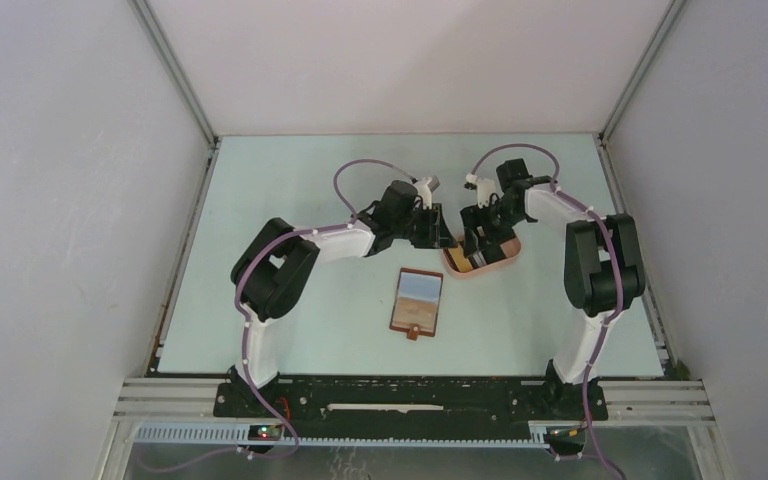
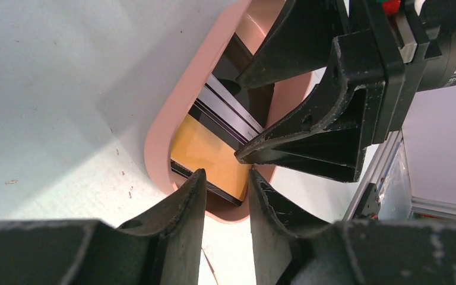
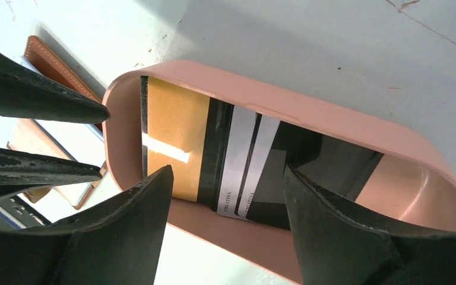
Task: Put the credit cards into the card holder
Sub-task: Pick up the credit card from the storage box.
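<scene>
Several credit cards lie overlapping in a pink oval tray: a yellow-tan card and black cards with silver stripes. My right gripper is open over them, its fingers straddling the stack from above. My left gripper is open at the tray's end near the yellow-tan card, with nothing between its fingers. The card holder, reddish-brown leather, lies open on the table in front of the tray, showing a blue-and-tan face. Its stitched edge shows in the right wrist view.
The two grippers crowd each other over the tray; the right gripper's fingers hang just beyond my left fingertips. The pale table is walled in by grey panels on three sides.
</scene>
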You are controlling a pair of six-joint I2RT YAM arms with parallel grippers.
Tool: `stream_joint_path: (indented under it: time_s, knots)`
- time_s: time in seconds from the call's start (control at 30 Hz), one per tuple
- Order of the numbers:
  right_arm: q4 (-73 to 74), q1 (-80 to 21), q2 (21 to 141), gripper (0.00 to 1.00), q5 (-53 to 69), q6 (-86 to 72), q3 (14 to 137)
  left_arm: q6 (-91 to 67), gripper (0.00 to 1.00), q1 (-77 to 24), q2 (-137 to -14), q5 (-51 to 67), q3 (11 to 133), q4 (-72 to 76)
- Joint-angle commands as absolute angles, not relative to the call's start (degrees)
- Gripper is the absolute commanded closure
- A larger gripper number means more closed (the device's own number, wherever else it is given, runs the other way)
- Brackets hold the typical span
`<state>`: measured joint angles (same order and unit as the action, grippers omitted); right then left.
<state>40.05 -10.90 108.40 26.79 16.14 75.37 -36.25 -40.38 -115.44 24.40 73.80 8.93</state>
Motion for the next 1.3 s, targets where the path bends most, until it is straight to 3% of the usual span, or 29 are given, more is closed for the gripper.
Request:
stream_joint_path:
  time_s: [0.0, 0.2, 0.33, 0.5, 0.57, 0.67, 1.07, 1.13, 1.27]
  knots:
    - [39.3, -11.3, 104.5, 0.21, 21.9, 15.7, 74.8, -36.8, 0.63, -40.6, -115.1, 25.1, 72.7, 11.3]
    - [37.9, -11.3, 106.9, 0.16, 14.7, 15.9, 74.6, -36.8, 0.63, -40.6, -115.1, 25.2, 72.7, 11.4]
    - [36.9, -11.3, 108.1, 0.01, 12.5, 15.1, 74.5, -36.9, 0.62, -40.6, -115.2, 25.3, 72.6, 11.6]
    - [37.8, -11.0, 110.5, 0.0, 15.5, 14.5, 74.6, -36.9, 0.61, -40.6, -115.5, 25.5, 72.7, 11.9]
    - [38.5, -11.0, 111.3, 0.06, 17.4, 14.6, 74.6, -37.0, 0.61, -40.6, -115.7, 25.6, 72.8, 11.9]
    - [39.9, -11.3, 112.0, 0.0, 20.3, 14.9, 75.2, -37.2, 0.61, -40.7, -116.0, 25.8, 72.9, 12.1]
    - [44.8, -11.3, 112.9, 0.17, 30.9, 15.6, 77.8, -37.3, 0.62, -40.7, -116.7, 26.4, 73.3, 12.1]
    - [45.6, -10.9, 113.6, 0.24, 32.4, 15.6, 78.4, -37.3, 0.62, -40.7, -116.7, 26.4, 73.3, 12.2]
    - [45.7, -10.8, 113.9, 0.31, 30.0, 15.7, 78.7, -37.3, 0.62, -40.6, -116.6, 26.5, 73.3, 12.2]
